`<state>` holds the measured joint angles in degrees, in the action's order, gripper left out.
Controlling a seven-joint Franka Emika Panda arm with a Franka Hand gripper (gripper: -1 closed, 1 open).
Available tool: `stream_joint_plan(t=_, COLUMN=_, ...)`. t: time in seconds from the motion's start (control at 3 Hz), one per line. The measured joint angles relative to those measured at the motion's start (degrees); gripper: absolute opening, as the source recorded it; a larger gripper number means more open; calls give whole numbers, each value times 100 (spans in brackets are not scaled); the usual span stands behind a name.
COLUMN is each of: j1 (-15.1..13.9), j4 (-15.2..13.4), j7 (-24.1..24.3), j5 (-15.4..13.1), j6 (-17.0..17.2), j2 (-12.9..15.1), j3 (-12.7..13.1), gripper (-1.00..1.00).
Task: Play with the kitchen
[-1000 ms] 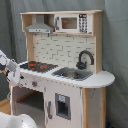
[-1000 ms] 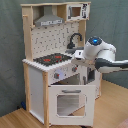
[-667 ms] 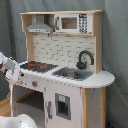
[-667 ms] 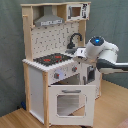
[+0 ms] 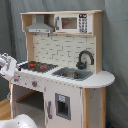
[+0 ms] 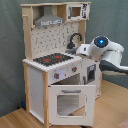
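The kitchen [image 5: 65, 75] [image 6: 50, 65] is a tall white and pale-wood toy unit, seen in both exterior views. It has a black-red hob [image 5: 37, 65] [image 6: 52, 59], a grey hood [image 5: 40, 27], a black faucet [image 5: 85, 57] over the sink [image 5: 72, 74], and a small microwave [image 5: 70, 22]. Its windowed oven door [image 6: 67, 102] hangs open, tipped forward. My gripper [image 5: 10, 67] hovers by the hob's front corner at counter height, apart from it. In the second exterior view the white arm [image 6: 102, 47] with a blue light covers the hand.
A dark curtain [image 5: 115, 50] hangs behind the kitchen. The unit stands on a wooden floor [image 6: 15, 120]. A windowed lower cabinet door [image 5: 62, 105] is shut. A white rounded shape [image 5: 20, 121] fills the first exterior view's lower left corner.
The arm has risen slightly beside the hob end of the counter. The oven door stays open and nothing on the kitchen has moved.
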<state>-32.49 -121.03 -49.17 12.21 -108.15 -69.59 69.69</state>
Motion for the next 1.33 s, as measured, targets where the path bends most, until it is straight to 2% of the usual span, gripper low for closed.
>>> stream_joint_plan(t=0.33, j1=-7, j4=252, j7=15, j5=-301, j6=225, j2=-391, j3=-3, gripper=100)
stream_joint_plan(t=0.67, j1=-16, j4=504, j7=29, j5=-729, j6=356, j2=-749, j3=-2, gripper=100)
stream_joint_plan(t=1.0, j1=-34, j4=836, j7=29, j5=-1116, j6=320, j2=-1080, j3=118, gripper=100)
stream_joint_plan(t=1.33, j1=-106, j4=1126, j7=53, j5=-1338, j6=108, j2=-1412, j3=406, gripper=100)
